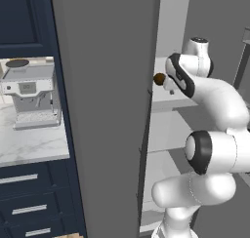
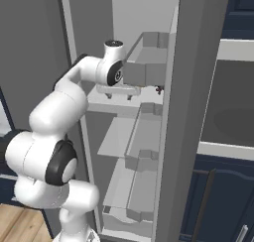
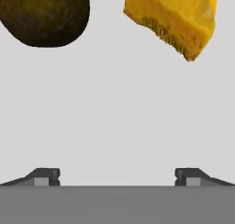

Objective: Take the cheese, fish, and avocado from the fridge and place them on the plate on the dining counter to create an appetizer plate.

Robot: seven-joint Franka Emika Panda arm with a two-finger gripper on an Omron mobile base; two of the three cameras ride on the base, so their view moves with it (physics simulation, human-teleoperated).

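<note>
So the fridge (image 2: 149, 137) is open and the arm reaches in over a pale shelf (image 3: 119, 117). On that shelf sit the avocado (image 3: 43, 14) and the cheese (image 3: 176, 21), apart from each other. The gripper (image 3: 117, 175) is spread wide, holding nothing, short of both.

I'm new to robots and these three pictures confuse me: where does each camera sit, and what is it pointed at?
Left base view: behind the arm, to its left, facing the open fridge; coffee machine alongside.
Right base view: behind, to its right, facing the fridge shelves and door racks; arm at left.
Hand view: on the hand, facing avocado and cheese over the open gripper.
Shared: both base views show arm and fridge.
</note>
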